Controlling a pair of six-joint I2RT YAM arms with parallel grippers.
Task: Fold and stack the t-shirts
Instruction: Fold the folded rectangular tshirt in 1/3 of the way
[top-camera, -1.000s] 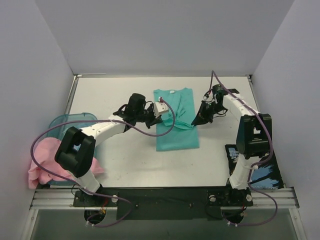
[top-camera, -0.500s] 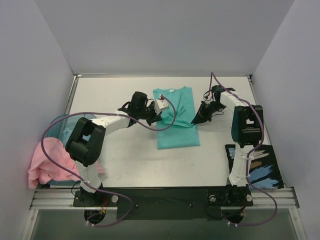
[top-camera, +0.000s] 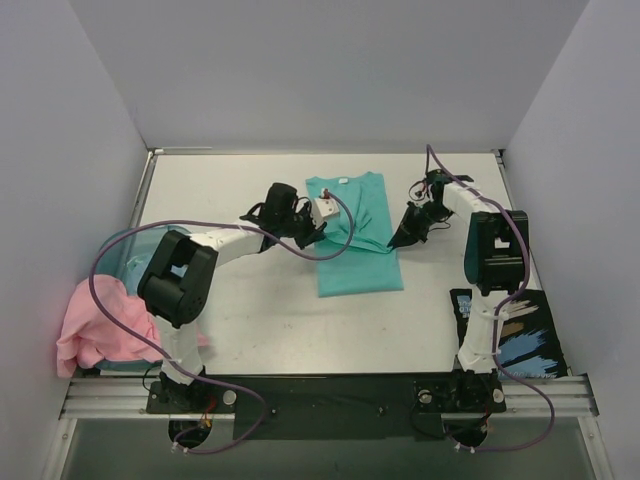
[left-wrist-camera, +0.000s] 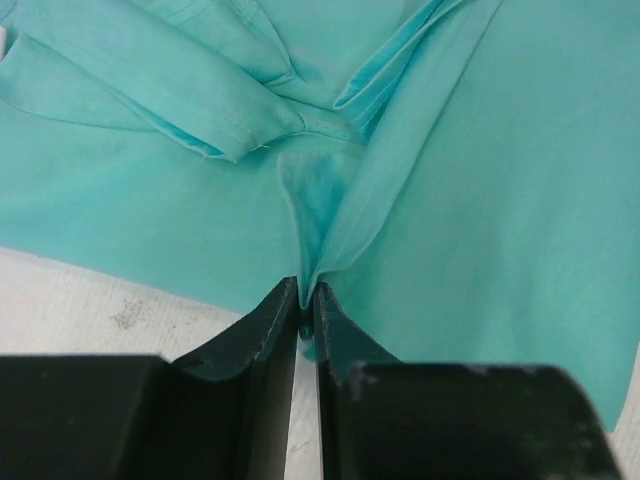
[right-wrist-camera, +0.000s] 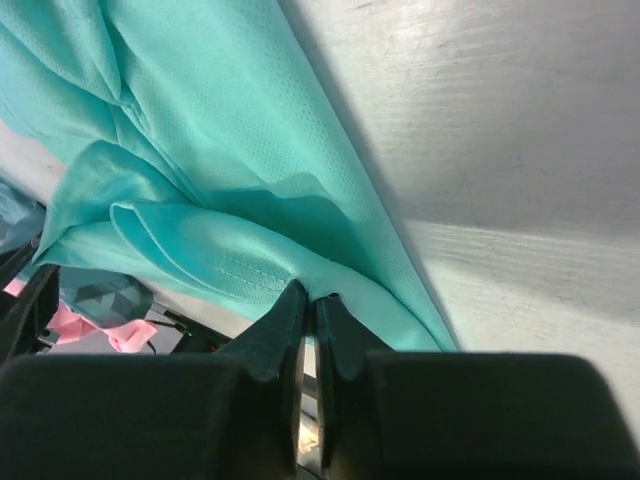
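The teal-green t-shirt (top-camera: 358, 240) lies partly folded in the middle of the table, collar and white tag toward the back. My left gripper (top-camera: 318, 229) is at its left edge. In the left wrist view that gripper (left-wrist-camera: 307, 297) is shut on a raised fold of the teal cloth (left-wrist-camera: 480, 200). My right gripper (top-camera: 396, 240) is at the shirt's right edge, and in the right wrist view it (right-wrist-camera: 310, 302) is shut on a lifted hem of the teal shirt (right-wrist-camera: 200, 180). The pale pink t-shirt (top-camera: 95, 325) lies bunched at the near left.
A translucent blue tub (top-camera: 135, 246) stands at the left, with the pink shirt draped over its near side. A dark printed sheet (top-camera: 510, 335) lies at the near right beside the right arm's base. White walls close in the back and both sides.
Both grippers have stayed shut on the teal shirt, which has shifted slightly to the right. The left arm's elbow has swung toward the back right.
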